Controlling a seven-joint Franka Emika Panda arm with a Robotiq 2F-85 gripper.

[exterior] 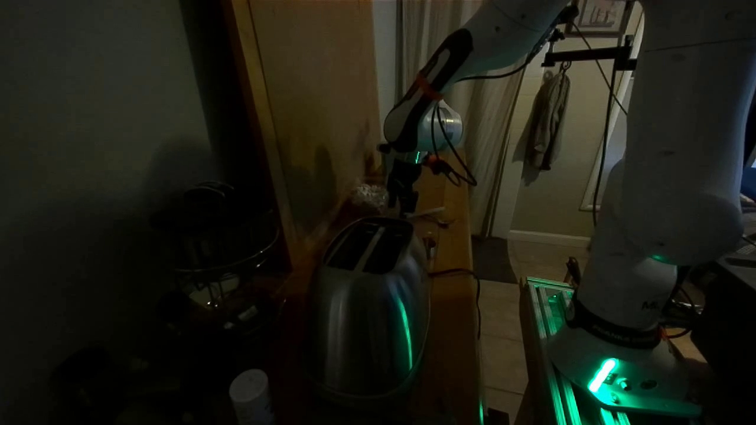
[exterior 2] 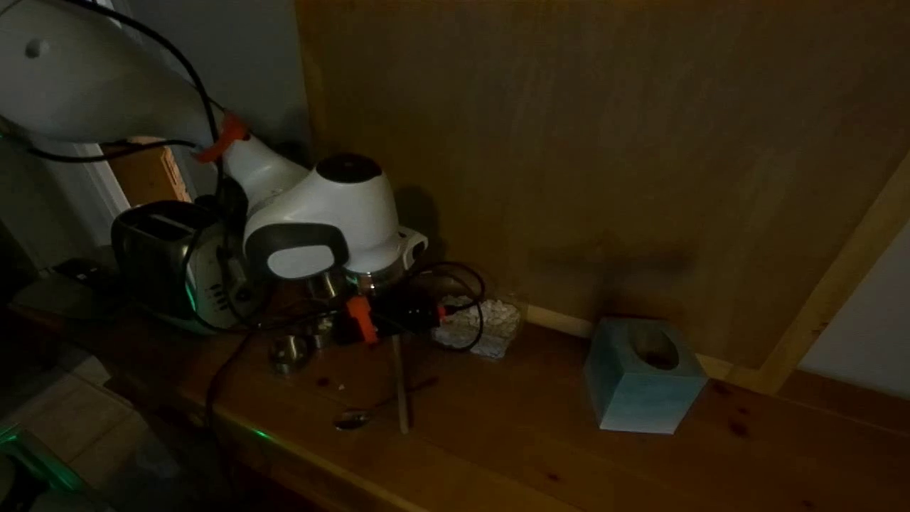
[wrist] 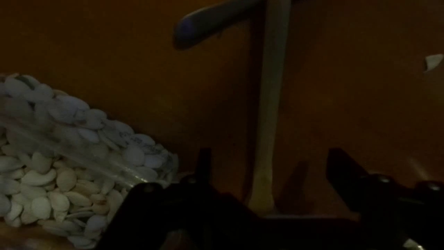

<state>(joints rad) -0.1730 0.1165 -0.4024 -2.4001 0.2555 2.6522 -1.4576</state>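
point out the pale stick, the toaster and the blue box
Pale stick (wrist: 269, 104), wrist view: middle of its shaft.
Toaster (exterior: 371, 310), in an exterior view: its metal wall, below the slots.
Blue box (exterior 2: 648, 397), in an exterior view: side wall below the oval opening.

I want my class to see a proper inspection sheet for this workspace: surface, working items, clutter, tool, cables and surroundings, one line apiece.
Surface: wooden counter, dimly lit, with a small pale scrap on it.
Working items: pale wooden stick, crossing over the handle of a metal spoon.
Clutter: clear pack of seeds, metal toaster, blue-green tissue box, shiny metal container.
Tool: open, jaws apart on either side of the stick, holding nothing.
Cables: black cable loops near the tool; a black cable hangs over the counter's edge.
Surroundings: wooden panel behind the counter, curtain, hanging cloth.
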